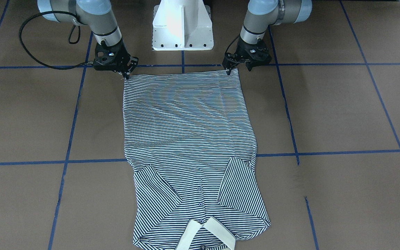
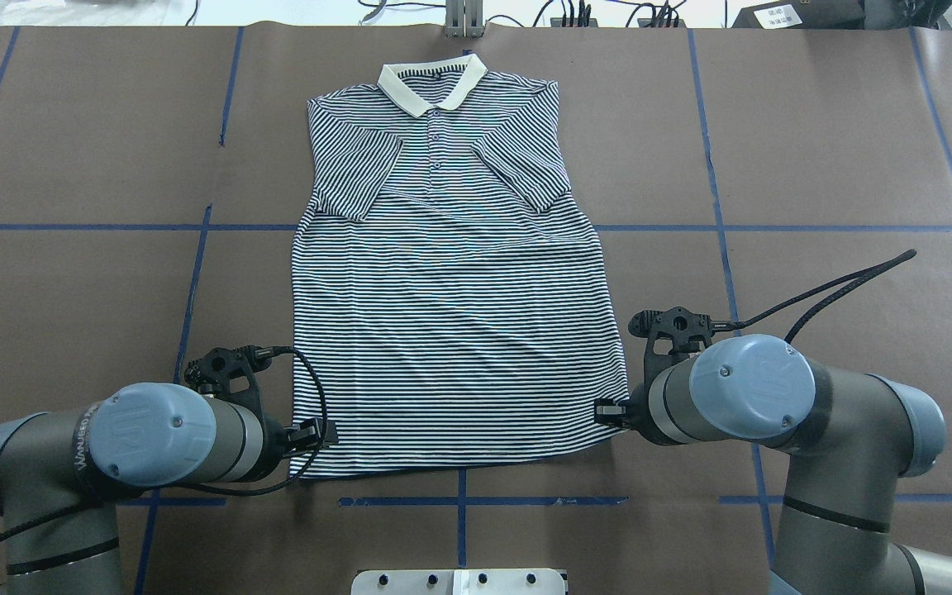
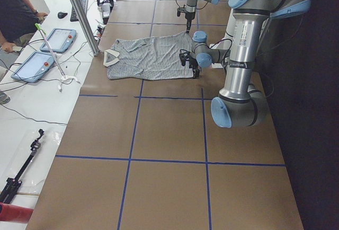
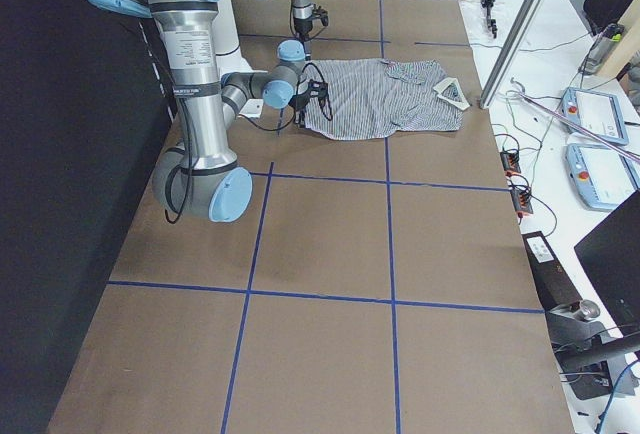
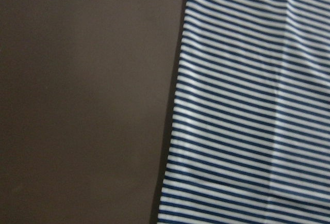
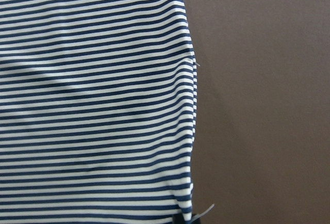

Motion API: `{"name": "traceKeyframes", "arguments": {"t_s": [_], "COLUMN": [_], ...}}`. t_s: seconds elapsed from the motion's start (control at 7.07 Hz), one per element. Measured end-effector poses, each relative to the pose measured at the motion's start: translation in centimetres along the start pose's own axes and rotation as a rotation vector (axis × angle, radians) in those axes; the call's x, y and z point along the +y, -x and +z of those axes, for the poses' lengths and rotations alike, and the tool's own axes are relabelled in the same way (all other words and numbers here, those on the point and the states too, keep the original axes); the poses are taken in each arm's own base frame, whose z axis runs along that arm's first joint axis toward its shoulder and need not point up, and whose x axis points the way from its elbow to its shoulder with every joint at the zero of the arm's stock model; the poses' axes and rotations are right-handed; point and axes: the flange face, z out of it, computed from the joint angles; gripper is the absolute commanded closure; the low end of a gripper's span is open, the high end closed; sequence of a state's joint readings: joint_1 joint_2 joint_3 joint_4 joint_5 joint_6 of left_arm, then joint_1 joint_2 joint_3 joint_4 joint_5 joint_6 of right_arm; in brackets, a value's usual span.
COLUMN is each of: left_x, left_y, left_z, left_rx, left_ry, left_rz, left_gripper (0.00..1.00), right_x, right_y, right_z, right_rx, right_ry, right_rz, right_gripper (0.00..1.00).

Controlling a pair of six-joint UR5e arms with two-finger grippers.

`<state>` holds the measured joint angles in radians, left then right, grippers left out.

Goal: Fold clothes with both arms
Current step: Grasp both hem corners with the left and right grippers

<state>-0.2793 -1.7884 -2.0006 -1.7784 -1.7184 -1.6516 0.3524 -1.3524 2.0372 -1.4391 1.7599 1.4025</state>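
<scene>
Brown paper tabletop [image 1: 342, 111] is marked into big squares w/ blue tape lines [image 1: 342, 64]. Navy-and-white striped short-sleeved polo shirt [image 1: 186, 132] lies flat mid-table, front up. Its cream collar [image 2: 430, 83] is at the edge far from robot, both sleeves are folded in over chest, and hem is nearest the white pedestal base [image 1: 182, 27]. Left black two-finger gripper [image 1: 228, 71] sits low at one hem corner, right black two-finger gripper [image 1: 127, 73] at the other. Can't tell whether left one is apart or pinched on cloth; right one is pinched on cloth. White side bench [image 3: 32, 113] carries blue-rimmed tablets [image 3: 39, 65] & cables. A silver metal post [image 3: 79, 12] stands there.
</scene>
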Motion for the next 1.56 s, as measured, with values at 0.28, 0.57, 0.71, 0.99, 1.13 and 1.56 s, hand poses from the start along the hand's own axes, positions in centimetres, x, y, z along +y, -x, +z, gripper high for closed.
{"name": "traceKeyframes", "arguments": {"t_s": [0.28,0.57,0.71,0.99,1.13,1.56], "left_x": [1.0,2.0,2.3,2.7,2.8,2.5], "left_y": [0.1,0.2,-0.1,-0.5,-0.7,-1.6], "left_z": [0.8,1.5,1.7,1.8,2.0,2.4], "left_rx": [-0.018,-0.046,-0.049,-0.047,-0.047,-0.044], "left_ry": [0.014,0.022,0.021,0.018,0.013,-0.006], "left_rz": [-0.004,-0.001,0.003,0.008,0.009,0.009], "left_gripper": [0.01,0.08,0.14,0.21,0.31,0.47], "right_x": [-0.2,-0.3,-0.4,-0.4,-0.4,-0.7], "right_y": [0.1,0.2,0.2,0.1,0.1,-0.1], "right_z": [-0.4,-0.5,-0.5,-0.5,-0.5,-0.5], "right_rx": [-0.007,-0.009,-0.01,-0.009,-0.009,-0.007], "right_ry": [-0.005,-0.007,-0.008,-0.008,-0.009,-0.009], "right_rz": [0.001,0.003,0.003,0.003,0.004,0.008], "right_gripper": [1.0,1.0,1.0,1.0,1.0,1.0]}}
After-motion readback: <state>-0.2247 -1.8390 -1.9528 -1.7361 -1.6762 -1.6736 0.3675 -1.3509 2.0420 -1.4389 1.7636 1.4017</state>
